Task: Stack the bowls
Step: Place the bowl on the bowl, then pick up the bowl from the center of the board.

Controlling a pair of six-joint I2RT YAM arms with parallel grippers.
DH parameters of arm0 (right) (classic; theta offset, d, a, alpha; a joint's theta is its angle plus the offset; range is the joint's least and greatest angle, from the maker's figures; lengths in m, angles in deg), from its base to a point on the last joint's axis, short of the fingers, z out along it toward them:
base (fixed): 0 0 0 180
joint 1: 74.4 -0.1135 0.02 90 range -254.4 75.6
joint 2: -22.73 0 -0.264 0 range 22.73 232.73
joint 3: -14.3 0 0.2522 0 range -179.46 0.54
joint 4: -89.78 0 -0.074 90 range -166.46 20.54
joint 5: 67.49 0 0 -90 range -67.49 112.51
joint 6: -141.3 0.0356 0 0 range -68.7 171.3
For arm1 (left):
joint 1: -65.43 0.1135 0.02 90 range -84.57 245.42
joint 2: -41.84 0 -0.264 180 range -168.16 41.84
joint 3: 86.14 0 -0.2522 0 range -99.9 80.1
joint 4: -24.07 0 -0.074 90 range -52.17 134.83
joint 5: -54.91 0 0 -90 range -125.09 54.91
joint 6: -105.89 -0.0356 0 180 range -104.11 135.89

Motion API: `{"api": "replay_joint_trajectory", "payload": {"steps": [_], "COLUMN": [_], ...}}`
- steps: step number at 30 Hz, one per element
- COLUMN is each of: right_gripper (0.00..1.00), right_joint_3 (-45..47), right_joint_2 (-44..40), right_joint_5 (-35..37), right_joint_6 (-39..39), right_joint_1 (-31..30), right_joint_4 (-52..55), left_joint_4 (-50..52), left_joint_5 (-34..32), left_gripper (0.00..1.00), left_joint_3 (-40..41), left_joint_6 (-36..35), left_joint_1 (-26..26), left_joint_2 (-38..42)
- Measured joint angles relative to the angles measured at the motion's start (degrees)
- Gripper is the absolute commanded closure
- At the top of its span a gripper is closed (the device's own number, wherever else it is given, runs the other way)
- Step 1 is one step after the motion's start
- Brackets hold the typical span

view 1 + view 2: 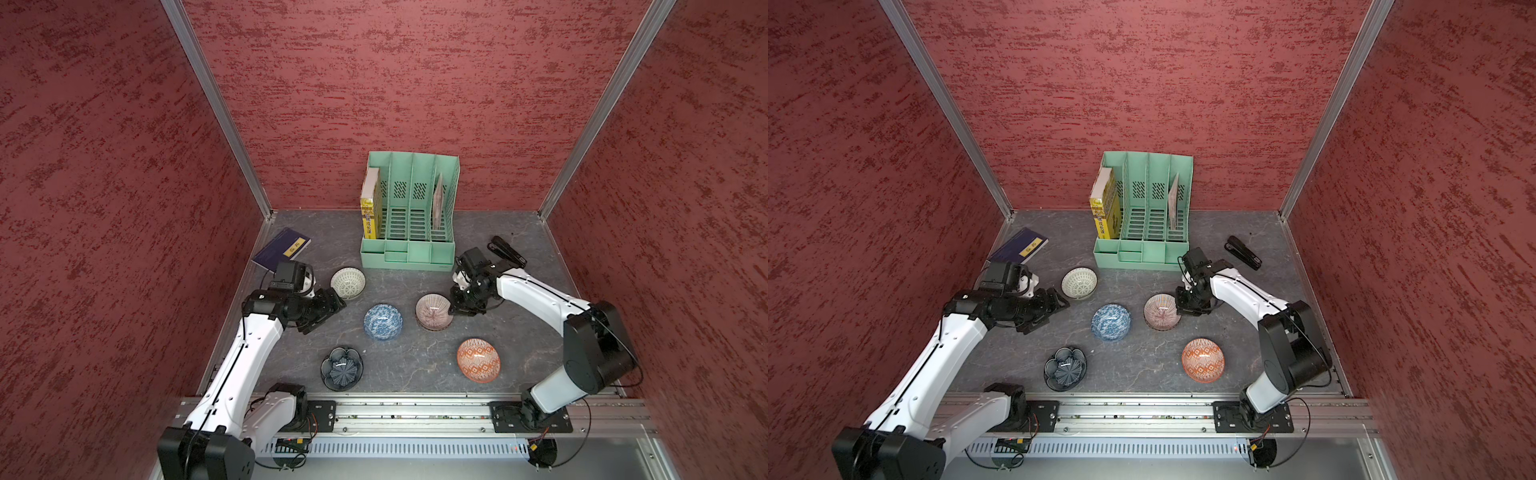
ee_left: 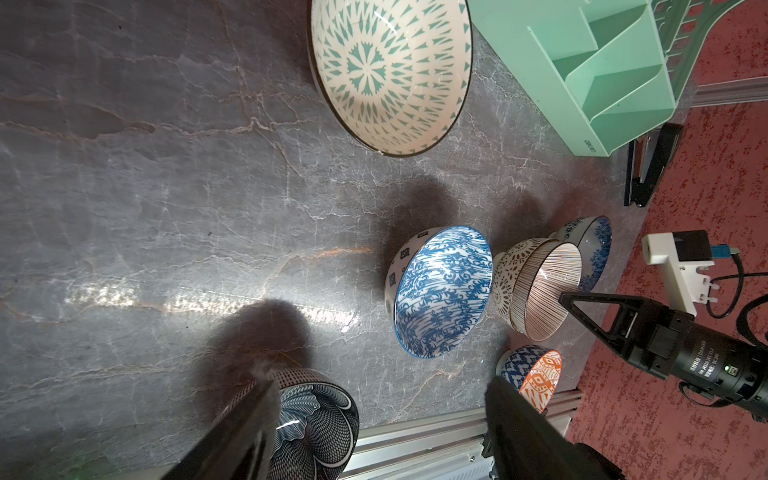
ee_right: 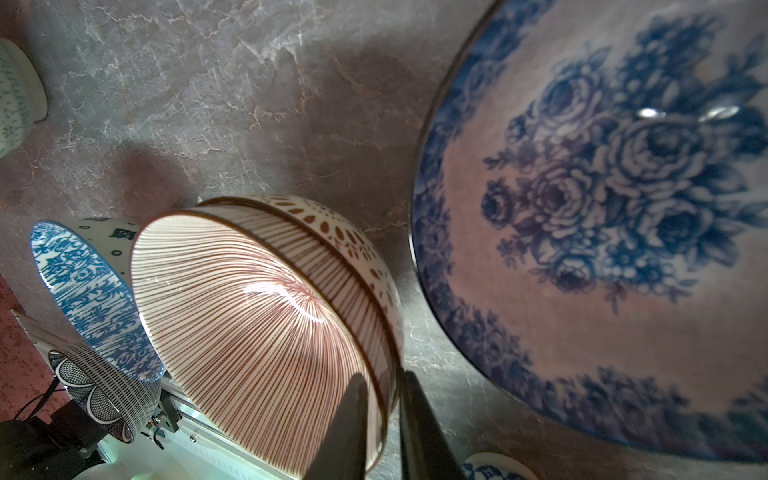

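Observation:
The pink-striped bowl (image 1: 433, 311) sits nested in a white lattice bowl (image 3: 353, 241) at mid-table. My right gripper (image 3: 382, 376) is shut on the pink-striped bowl's rim, one finger inside and one outside. A blue-white rose bowl (image 3: 602, 187) lies just beyond that stack, hidden under the right arm in both top views. My left gripper (image 1: 328, 311) hovers open and empty, left of a blue-white bowl (image 1: 382, 322). Another white lattice bowl (image 1: 348, 282) stands behind it. The dark scalloped bowl (image 1: 341, 368) and the orange-white bowl (image 1: 478, 359) stand apart near the front.
A mint green file organizer (image 1: 409, 208) holding a yellow book (image 1: 370, 208) stands at the back centre. A blue notebook (image 1: 282, 249) lies back left and a black stapler (image 1: 507, 251) back right. Red walls enclose three sides; a metal rail (image 1: 415, 411) runs along the front.

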Motion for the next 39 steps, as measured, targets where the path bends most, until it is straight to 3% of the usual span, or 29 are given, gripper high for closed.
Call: {"api": "replay_joint_trajectory", "payload": {"steps": [5, 10, 14, 31, 39], "right_gripper": [0.73, 0.55, 0.47, 0.49, 0.52], "right_joint_3": [0.0, 0.0, -0.9, -9.4, -10.9], "right_joint_2": [0.0, -0.6, -2.7, -14.7, -15.6], "right_joint_5": [-0.1, -0.1, 0.5, 3.5, 3.5], "right_joint_6": [0.0, 0.0, 0.1, 0.6, 0.7], "right_joint_1": [0.0, 0.0, 0.0, 0.0, 0.0], "right_joint_4": [0.2, 1.0, 2.2, 9.9, 12.2], "left_joint_4": [-0.2, -0.7, -1.7, -10.5, -12.8], "left_joint_5": [0.0, -0.2, -0.3, -6.8, -7.8], "left_gripper": [0.19, 0.19, 0.2, 0.47, 0.62], "left_joint_3": [0.0, 0.0, -0.9, -11.5, -13.1], "left_joint_6": [0.0, 0.0, 0.1, -0.5, -1.0], "left_joint_1": [0.0, 0.0, 0.3, 3.3, 3.3], "left_joint_2": [-0.1, -1.4, -4.6, -31.8, -37.7]}}
